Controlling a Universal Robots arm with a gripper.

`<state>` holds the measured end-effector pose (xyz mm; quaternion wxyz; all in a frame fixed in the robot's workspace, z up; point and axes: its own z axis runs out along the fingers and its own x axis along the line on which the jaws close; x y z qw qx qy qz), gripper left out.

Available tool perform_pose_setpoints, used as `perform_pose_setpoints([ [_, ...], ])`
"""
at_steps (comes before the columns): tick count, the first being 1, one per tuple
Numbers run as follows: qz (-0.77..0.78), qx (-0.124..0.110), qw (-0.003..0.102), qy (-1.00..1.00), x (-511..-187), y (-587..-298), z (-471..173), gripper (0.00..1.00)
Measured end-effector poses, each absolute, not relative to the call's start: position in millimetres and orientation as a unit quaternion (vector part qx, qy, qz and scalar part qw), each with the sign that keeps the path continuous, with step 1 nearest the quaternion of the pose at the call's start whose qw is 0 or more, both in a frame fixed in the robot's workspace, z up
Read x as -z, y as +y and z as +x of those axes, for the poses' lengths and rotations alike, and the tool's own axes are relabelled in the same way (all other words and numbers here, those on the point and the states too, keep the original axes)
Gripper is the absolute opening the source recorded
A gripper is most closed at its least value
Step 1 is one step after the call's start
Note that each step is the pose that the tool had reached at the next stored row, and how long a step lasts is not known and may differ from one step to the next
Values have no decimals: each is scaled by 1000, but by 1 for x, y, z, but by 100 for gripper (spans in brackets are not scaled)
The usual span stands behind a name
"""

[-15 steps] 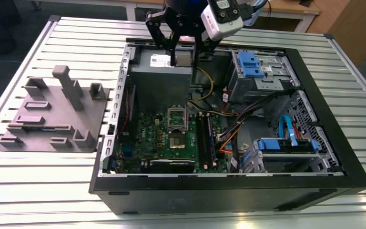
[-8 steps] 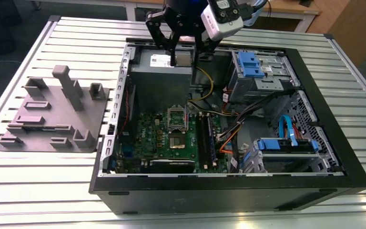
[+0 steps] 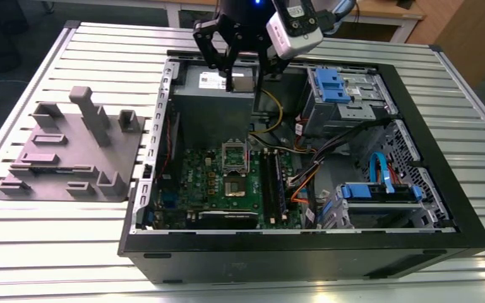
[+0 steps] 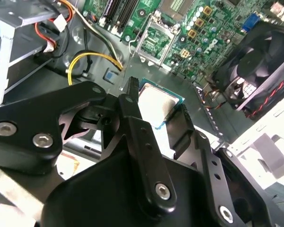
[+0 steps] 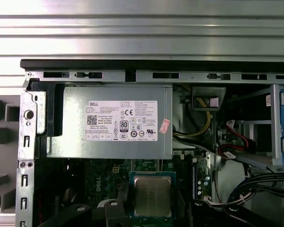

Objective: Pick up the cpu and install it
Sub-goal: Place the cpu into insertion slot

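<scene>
The cpu point(image 3: 242, 81) is a small flat square chip with a silver-grey top, and my gripper point(image 3: 240, 74) is shut on it. It hangs over the far end of the open computer case point(image 3: 310, 252), above the grey power supply box point(image 3: 211, 96). In both wrist views the cpu point(image 4: 156, 101) point(image 5: 152, 196) sits flat between the black fingers point(image 4: 132, 109). The motherboard point(image 3: 217, 189) lies at the near end of the case. Its open socket point(image 3: 235, 155) point(image 4: 154, 38) is apart from the chip.
A matte grey plastic fixture point(image 3: 70, 151) with posts stands on the slatted table at the exterior view's left. Blue drive cages point(image 3: 337, 85) point(image 3: 379, 190) and cable bundles point(image 3: 310, 167) fill the case's right side. A black fan point(image 4: 258, 66) sits beside the motherboard.
</scene>
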<state>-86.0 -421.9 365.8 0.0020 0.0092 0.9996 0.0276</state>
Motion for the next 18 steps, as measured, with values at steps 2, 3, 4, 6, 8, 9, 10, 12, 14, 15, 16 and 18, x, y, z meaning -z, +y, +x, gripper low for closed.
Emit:
perform_pose_setpoints([
  [2, 9, -26, 2, 1000, -364, -425, -86, 47],
  [3, 9, -26, 2, 1000, -363, -427, -86, 47],
  [4, 9, -26, 2, 1000, -362, -428, -86, 47],
  [6, 9, -26, 2, 1000, -362, -428, -86, 47],
  [8, 9, -26, 2, 1000, -362, -428, -86, 47],
  [9, 9, -26, 2, 1000, -362, -428, -86, 47],
  [10, 9, -26, 2, 1000, -362, -428, -86, 47],
  [12, 9, -26, 2, 1000, -362, -428, -86, 47],
  [14, 9, -26, 2, 1000, -362, -428, -86, 47],
  [15, 9, -26, 2, 1000, -362, -429, -86, 47],
  [16, 9, -26, 2, 1000, -361, -430, -86, 47],
  [18, 9, -26, 2, 1000, -361, -432, -86, 47],
])
